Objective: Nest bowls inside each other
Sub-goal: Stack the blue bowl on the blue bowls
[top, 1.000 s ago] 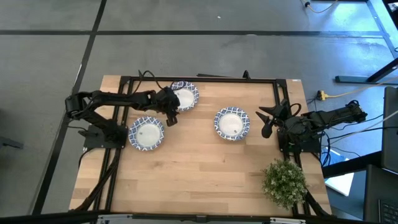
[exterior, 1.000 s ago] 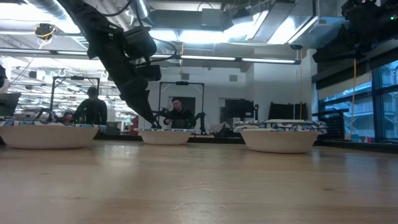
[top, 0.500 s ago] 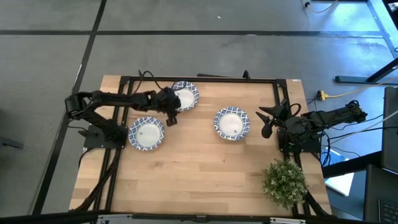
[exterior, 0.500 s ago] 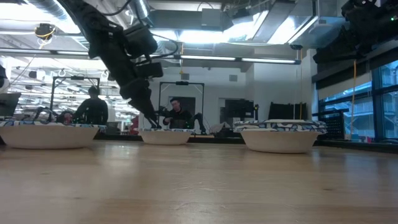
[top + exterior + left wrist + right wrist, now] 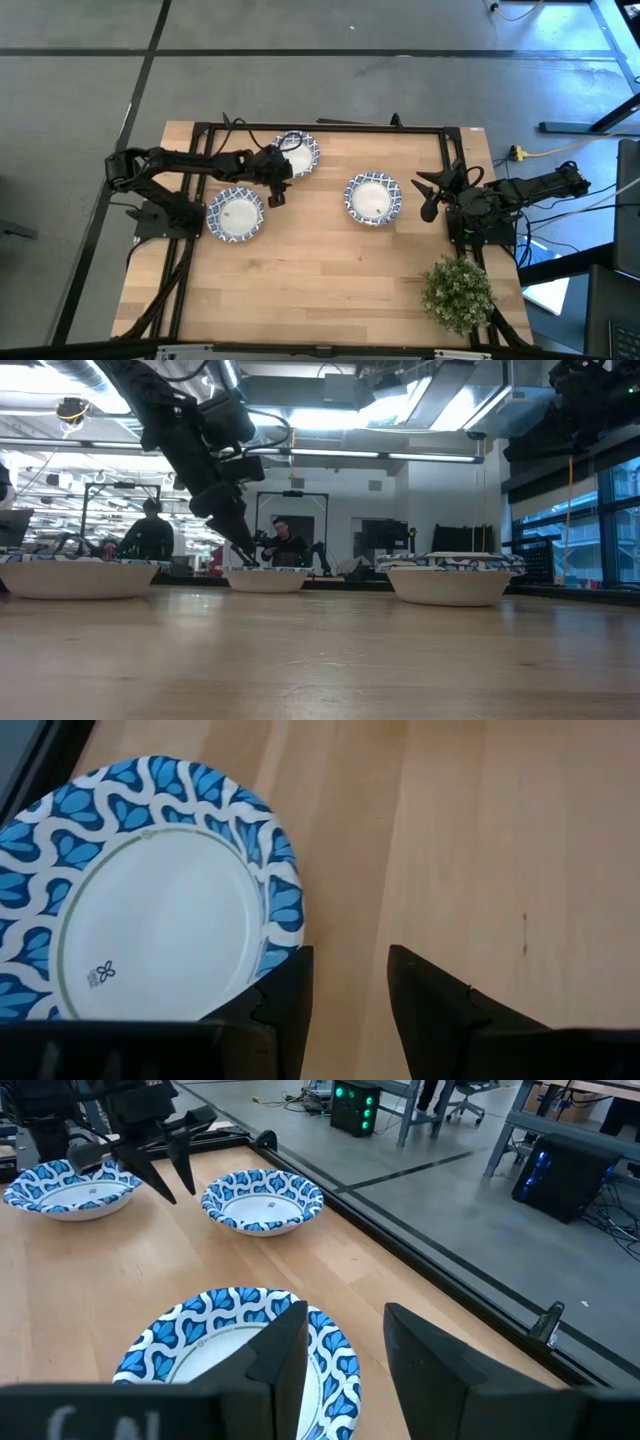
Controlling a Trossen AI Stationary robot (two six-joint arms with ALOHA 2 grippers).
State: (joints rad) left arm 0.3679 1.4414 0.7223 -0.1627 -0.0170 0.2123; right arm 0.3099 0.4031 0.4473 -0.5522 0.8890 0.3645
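Note:
Three blue-and-white bowls rest on their bases on the wooden table: a far bowl [image 5: 298, 152] [image 5: 150, 900], a left bowl [image 5: 236, 214] [image 5: 75, 575] and a middle bowl [image 5: 372, 198] [image 5: 240, 1350]. My left gripper [image 5: 276, 192] [image 5: 347, 990] hangs open above the table, slanting down, between the far and left bowls. One of its fingers [image 5: 285, 985] is near the far bowl's rim. My right gripper [image 5: 430, 197] [image 5: 345, 1345] waits open at the right edge, just right of the middle bowl.
A green potted plant [image 5: 457, 293] stands at the table's near right corner. A black frame rail [image 5: 330, 127] runs along the table's far edge, close behind the far bowl. Bare wood [image 5: 320, 280] fills the near half of the table.
My left gripper has rolled a little about its own pointing line while staying open beside the far bowl. The bowls have not moved.

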